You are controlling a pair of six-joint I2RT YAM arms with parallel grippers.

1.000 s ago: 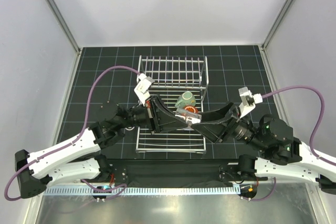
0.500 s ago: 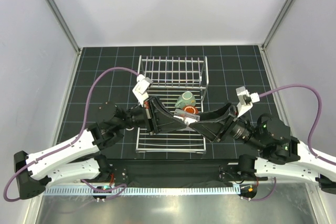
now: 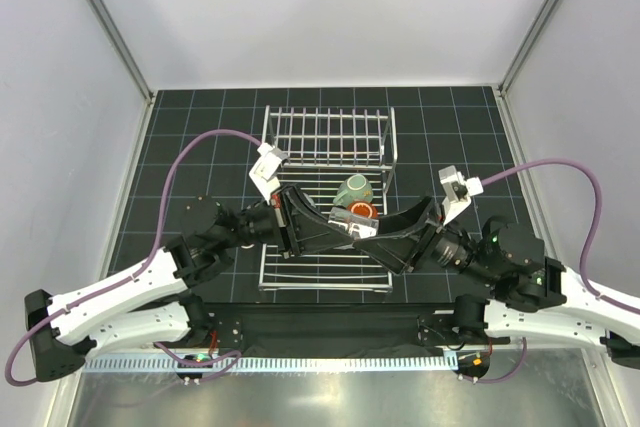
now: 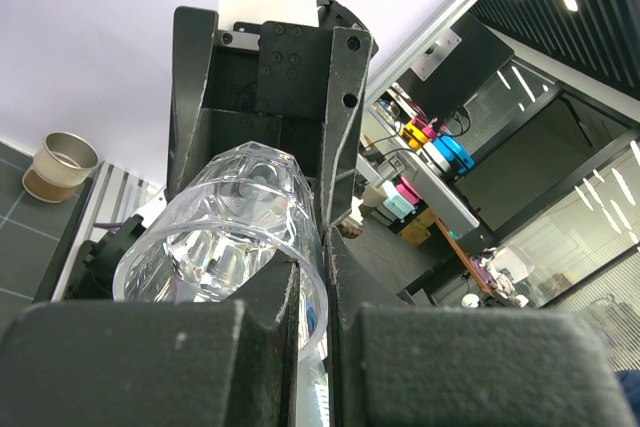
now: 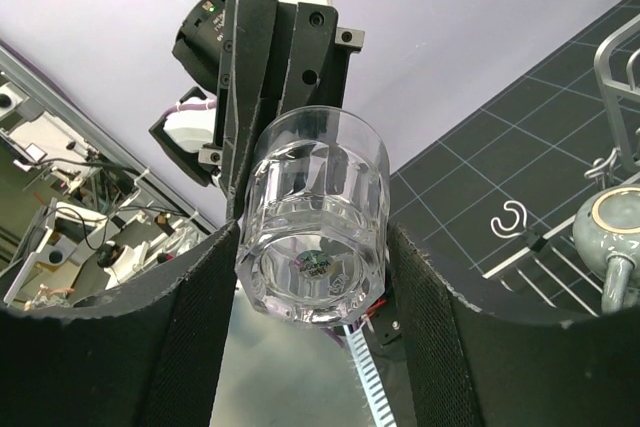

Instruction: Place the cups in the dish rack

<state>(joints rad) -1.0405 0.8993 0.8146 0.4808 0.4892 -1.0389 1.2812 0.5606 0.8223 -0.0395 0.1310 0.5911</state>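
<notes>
Already the grey-green mug (image 3: 354,188) and the orange-brown mug (image 3: 362,211) are set in the dish rack (image 3: 320,269). The clear glass (image 5: 320,197), not yet loaded, is held above it, pinched at the rim by the left gripper (image 4: 318,297) and sitting between the open fingers of the right gripper (image 5: 312,247).

You're working in a robotics lab. White panel walls (image 3: 330,17) box in your gridded black mat (image 3: 440,127). A cluttered bench (image 4: 445,202) stands beyond.
</notes>
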